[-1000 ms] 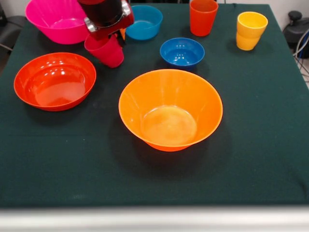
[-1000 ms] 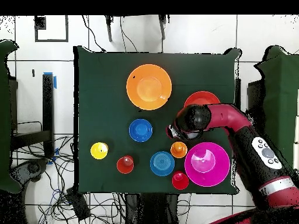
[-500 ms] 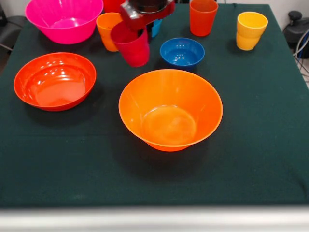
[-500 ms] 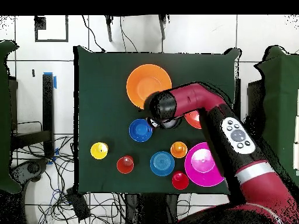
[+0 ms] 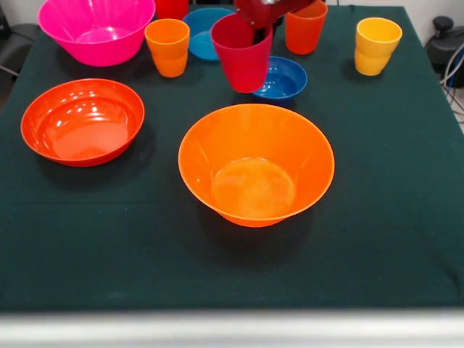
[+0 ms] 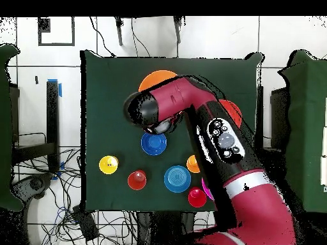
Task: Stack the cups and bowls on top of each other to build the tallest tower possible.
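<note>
My gripper comes in at the top of the front view, shut on the rim of a red-pink cup. The cup hangs upright in the air, just beyond the far rim of the big yellow-orange bowl, and covers part of the small dark blue bowl. Other cups stand at the far side: orange-yellow, orange and yellow. In the overhead view the arm hides the held cup and much of the big bowl. No tower stands anywhere.
A wide orange-red bowl sits at the left and a big pink bowl at the far left. The light blue bowl lies behind the held cup. A red cup stands near the table edge.
The gripper has carried the red-pink cup rightward in the front view, from beside the orange-red bowl to in front of the dark blue bowl. The orange-yellow cup now shows.
</note>
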Motion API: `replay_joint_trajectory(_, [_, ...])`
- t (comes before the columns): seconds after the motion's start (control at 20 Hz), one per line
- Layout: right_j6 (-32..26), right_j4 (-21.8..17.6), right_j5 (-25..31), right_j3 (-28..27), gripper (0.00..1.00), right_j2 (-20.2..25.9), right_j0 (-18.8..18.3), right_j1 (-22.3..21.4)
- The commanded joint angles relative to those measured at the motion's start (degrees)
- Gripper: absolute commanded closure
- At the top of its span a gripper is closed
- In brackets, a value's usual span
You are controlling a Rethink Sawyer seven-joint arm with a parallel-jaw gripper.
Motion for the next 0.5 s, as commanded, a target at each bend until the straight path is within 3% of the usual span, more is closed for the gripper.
replay_joint_trajectory(0.05, [8.9,0.4,5.6,-7.4,1.0,-6.6,3.0,0.4])
replay_joint_trajectory(0.15, [7.3,-0.2,7.0,-8.8,1.0,-7.3,3.9,1.1])
replay_joint_trajectory(0.5, [6.9,-0.3,2.0,-12.2,1.0,-8.8,4.3,6.5])
